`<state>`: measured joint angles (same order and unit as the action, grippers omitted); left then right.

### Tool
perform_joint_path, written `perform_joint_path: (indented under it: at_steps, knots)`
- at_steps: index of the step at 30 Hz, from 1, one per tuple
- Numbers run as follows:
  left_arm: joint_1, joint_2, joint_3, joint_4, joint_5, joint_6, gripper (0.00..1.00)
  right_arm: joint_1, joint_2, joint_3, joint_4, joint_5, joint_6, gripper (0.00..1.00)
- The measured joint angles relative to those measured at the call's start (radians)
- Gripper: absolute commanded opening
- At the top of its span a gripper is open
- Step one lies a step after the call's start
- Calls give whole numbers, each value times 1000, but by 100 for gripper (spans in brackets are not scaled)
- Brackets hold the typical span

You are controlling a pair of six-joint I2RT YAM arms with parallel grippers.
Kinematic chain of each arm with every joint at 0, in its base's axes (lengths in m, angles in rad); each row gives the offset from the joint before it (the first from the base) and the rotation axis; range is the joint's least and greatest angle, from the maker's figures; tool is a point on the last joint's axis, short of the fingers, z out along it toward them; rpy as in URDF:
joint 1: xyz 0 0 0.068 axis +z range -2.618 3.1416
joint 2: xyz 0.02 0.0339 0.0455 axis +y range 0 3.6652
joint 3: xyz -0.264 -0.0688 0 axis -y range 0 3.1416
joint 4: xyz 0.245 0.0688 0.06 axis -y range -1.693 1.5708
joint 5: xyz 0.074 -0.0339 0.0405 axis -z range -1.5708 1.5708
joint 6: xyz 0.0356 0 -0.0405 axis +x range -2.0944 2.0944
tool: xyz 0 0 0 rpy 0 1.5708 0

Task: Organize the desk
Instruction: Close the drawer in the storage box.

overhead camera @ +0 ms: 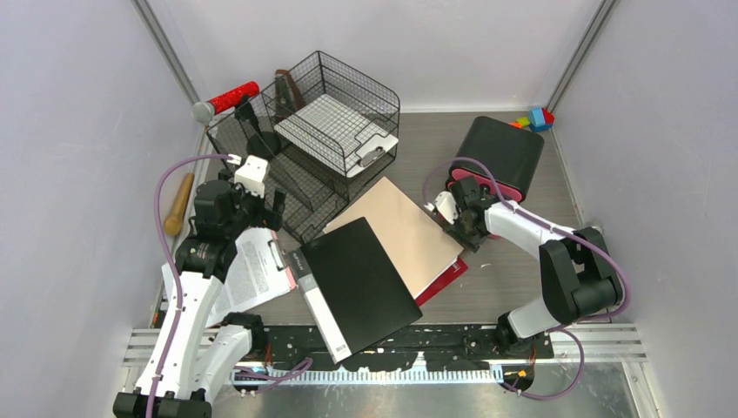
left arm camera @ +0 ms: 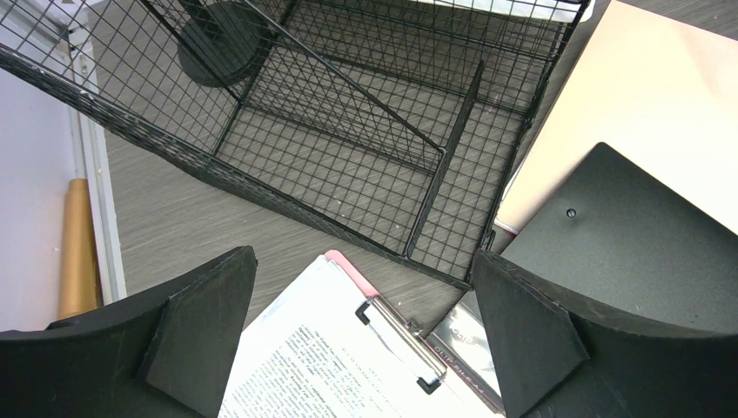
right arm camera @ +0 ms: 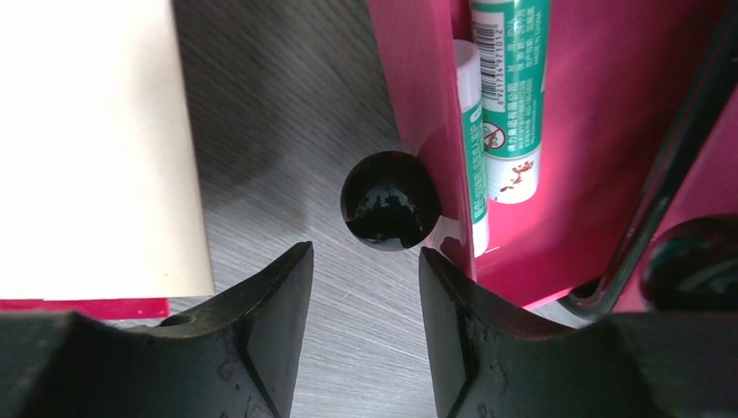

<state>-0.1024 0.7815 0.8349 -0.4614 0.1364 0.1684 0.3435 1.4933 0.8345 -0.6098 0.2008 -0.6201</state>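
Drawer-tidying, I'd judge: right gripper (right arm camera: 365,261), fingers parted and empty, faces the black knob (right arm camera: 390,200) at twelve o'clock and should advance, then pinch. Left gripper (left arm camera: 364,257) gapes over the clipboard (left arm camera: 331,366). Desk (overhead camera: 513,270) lies beneath both.

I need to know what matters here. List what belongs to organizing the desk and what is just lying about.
Likely in the job: desk, clipboard, black folder, tan folder, rack, pink drawer with its knob and glue sticks, right gripper open at the knob.

Just lying about, it seems: red-handled tool, wooden handle, toy blocks.
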Motion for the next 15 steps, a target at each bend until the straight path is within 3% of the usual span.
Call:
perform_joint_path:
  at_steps: [15]
  knots:
    - [0, 0, 0, 0, 6, 0, 99, -14, 60, 20, 117, 57, 39, 54]
